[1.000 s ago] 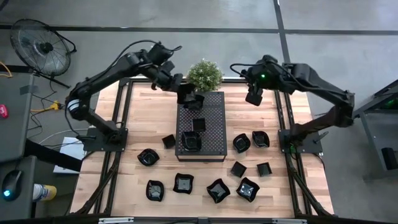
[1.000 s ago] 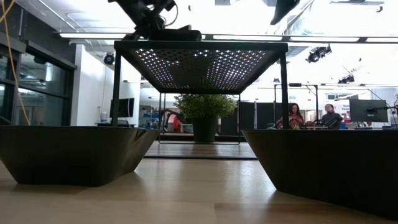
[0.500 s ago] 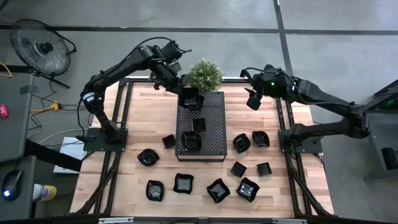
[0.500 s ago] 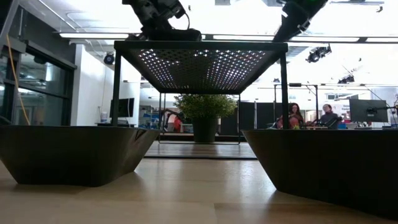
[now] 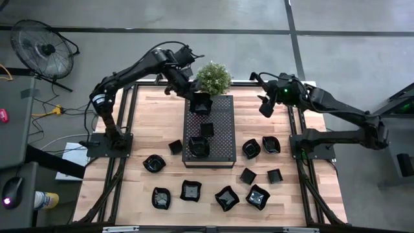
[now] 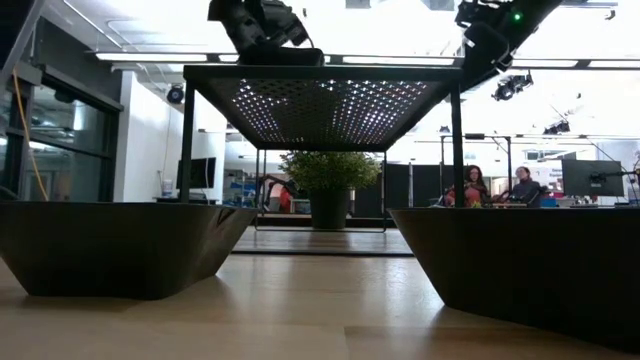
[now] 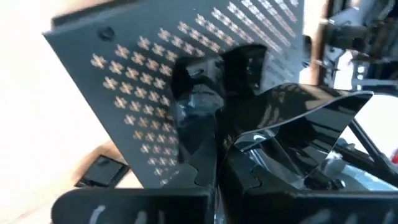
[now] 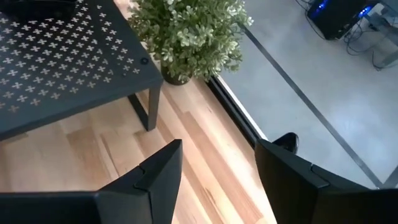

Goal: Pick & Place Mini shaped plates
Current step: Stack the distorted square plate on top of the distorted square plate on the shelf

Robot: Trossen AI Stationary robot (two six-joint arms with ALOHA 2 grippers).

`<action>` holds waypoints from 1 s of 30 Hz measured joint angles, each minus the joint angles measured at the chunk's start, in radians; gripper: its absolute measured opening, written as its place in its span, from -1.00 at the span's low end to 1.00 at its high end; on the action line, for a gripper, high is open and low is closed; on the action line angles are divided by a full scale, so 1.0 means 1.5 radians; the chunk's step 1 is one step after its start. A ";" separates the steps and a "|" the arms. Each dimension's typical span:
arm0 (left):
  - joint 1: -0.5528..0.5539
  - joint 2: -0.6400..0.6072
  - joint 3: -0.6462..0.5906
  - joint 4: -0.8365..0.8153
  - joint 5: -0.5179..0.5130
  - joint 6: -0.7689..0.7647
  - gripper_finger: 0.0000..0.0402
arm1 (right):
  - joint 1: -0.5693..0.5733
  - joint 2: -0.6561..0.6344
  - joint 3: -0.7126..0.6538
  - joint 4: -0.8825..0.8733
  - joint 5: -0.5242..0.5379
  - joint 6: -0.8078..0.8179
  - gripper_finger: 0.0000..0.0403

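STEP: placing | my left gripper point(image 5: 194, 95) clamped on mini plate point(image 5: 200, 102), apparently seated on perforated tray point(image 5: 220, 139) | my right gripper point(image 5: 265, 107) apart, idle | NEXT: release, retract.

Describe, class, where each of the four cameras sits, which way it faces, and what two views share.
High view: overhead, facing down; both arms, left gripper at the perforated tray, right gripper aside.
Low view: table height, facing level under the tray; mini plates close.
Left wrist view: facing the tray; own fingers shut on a mini plate.
Right wrist view: own open fingers; potted plant, shared with the high view.
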 joint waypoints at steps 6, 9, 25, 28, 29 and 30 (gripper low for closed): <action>-0.001 0.014 0.000 0.013 -0.008 0.000 -1.00 | -0.008 -0.002 -0.003 0.001 0.000 -0.001 -0.02; -0.001 0.020 0.000 0.009 -0.008 0.004 -1.00 | -0.008 -0.002 -0.003 0.001 0.000 -0.001 -0.03; -0.001 0.034 0.000 0.012 -0.029 0.030 -1.00 | -0.007 -0.002 -0.003 0.001 -0.003 0.000 -0.03; -0.001 0.034 0.000 0.012 -0.029 0.034 -0.99 | -0.007 -0.002 -0.003 0.000 -0.004 0.000 -0.03; -0.001 0.034 0.000 0.012 -0.028 0.035 -0.97 | -0.007 -0.002 -0.003 -0.001 -0.005 0.000 -0.03; -0.001 0.034 0.000 0.012 -0.028 0.038 -0.96 | -0.007 -0.002 -0.003 -0.002 -0.005 0.000 -0.03</action>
